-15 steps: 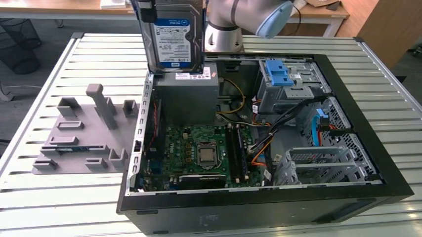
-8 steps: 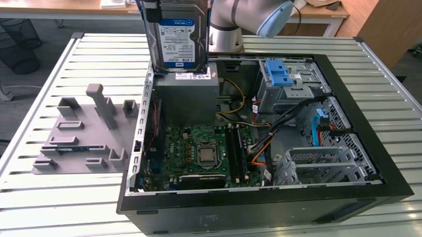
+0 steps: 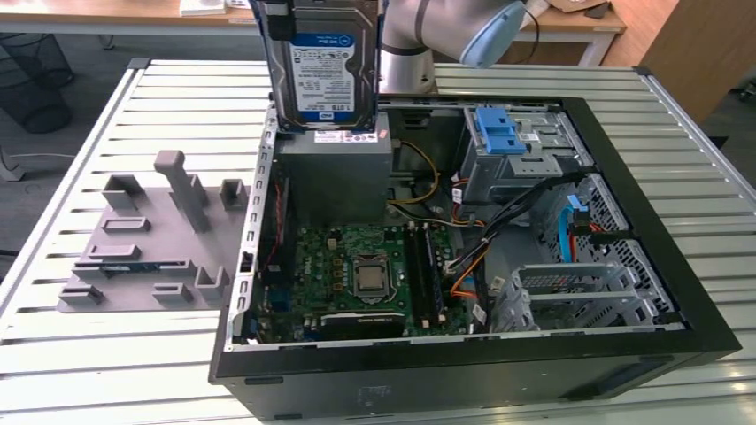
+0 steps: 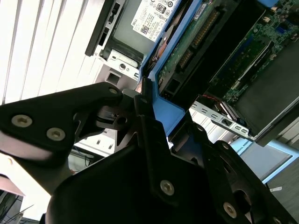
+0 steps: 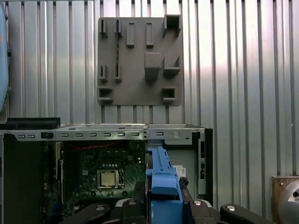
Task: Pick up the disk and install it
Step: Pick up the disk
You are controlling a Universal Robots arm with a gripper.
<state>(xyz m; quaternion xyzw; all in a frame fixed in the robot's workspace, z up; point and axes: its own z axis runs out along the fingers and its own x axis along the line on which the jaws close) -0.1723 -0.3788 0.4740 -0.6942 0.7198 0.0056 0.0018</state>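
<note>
Holding the disk on edge at the top centre of the exterior view, just above the power supply inside the open computer case. Pinched across its blue frame by the gripper, closed on it at the bottom centre of the first wrist view. Probably best to hold that pinch firm and the disk square, carry high over the cables, and line up with a drive bay before lowering.

I count one disk, one open computer case, one motherboard, one grey power supply box, one grey fixture plate, one slatted table.
</note>
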